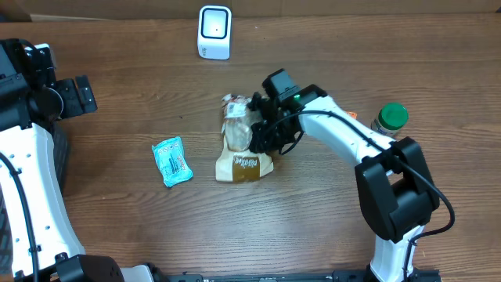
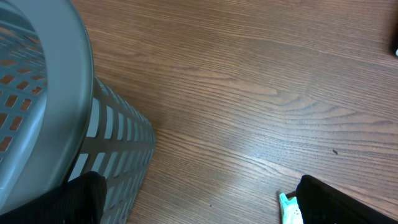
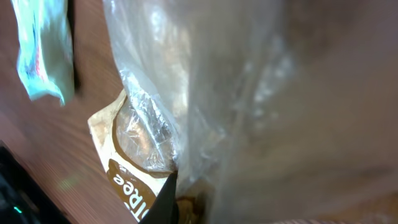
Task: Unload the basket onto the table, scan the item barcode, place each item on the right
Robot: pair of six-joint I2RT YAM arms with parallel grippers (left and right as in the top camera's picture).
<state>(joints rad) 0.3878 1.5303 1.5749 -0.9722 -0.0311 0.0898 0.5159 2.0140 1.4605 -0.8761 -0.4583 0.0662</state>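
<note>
Overhead: bread bag (image 1: 241, 149) lies mid-desk (image 1: 117, 102), below white scanner (image 1: 214, 33), well apart from it. Right tool (image 1: 262, 131) clamped on bag's clear plastic, judged as grip for lift toward scanner. Left tool (image 1: 77, 94) spread wide, parked over grey basket (image 2: 37, 93), away from work. Bag: crinkled clear film, loaf inside, brown-and-cream label at lower end; white barcode label visible at upper end.
</note>
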